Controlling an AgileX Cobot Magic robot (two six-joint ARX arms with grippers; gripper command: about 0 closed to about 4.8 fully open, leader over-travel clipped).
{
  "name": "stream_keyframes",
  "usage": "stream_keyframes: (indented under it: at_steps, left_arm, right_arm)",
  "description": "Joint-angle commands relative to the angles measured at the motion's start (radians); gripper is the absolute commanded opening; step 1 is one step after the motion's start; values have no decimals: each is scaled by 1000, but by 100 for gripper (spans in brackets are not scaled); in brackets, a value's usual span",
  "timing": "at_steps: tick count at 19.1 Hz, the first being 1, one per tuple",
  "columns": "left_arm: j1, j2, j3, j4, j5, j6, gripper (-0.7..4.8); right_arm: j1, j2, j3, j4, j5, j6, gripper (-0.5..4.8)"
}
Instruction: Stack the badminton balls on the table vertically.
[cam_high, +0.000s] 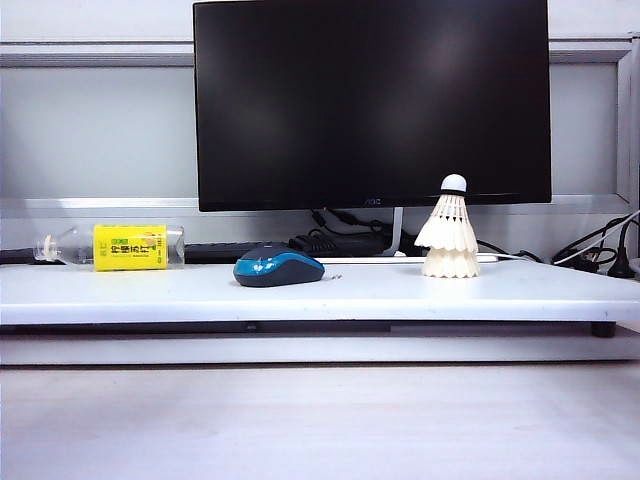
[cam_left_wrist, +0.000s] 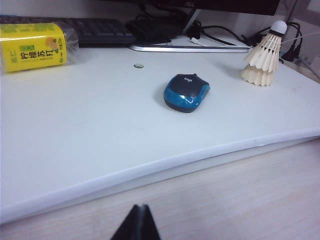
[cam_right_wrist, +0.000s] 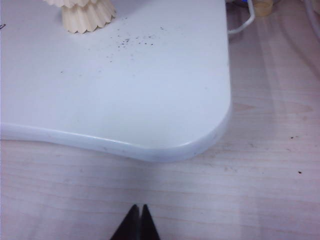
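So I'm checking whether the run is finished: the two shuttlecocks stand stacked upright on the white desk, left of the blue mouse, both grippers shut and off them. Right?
One slip: the stacked shuttlecocks stand right of the blue mouse, not left, as the exterior view shows. The rest holds: they are upright on the white desk, and the left gripper and right gripper are shut, over the lower wood surface, clear of them.

Three cameras: one low front view, two wrist views looking down past closed fingertips.

The exterior view faces the table (cam_high: 300, 295) edge-on, toward the monitor (cam_high: 370, 100). The left wrist view, behind the left gripper (cam_left_wrist: 139, 222), looks obliquely across the table. The right wrist view, behind the right gripper (cam_right_wrist: 137, 222), looks steeply down at its rounded corner. All share the badminton balls (cam_high: 451, 237).
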Motion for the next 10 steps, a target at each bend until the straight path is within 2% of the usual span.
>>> stream_keyframes:
  at_steps: [1, 8, 10]
  left_arm:
    - [0, -3, -2, 11, 0, -2, -5]
    - [3, -3, -2, 11, 0, -3, -5]
    - [35, -3, -2, 10, 1, -3, -5]
  right_arm:
    - [1, -1, 0, 6, 1, -3, -4]
    - [1, -1, 0, 6, 1, -3, -4]
    - [1, -1, 0, 6, 1, -3, -4]
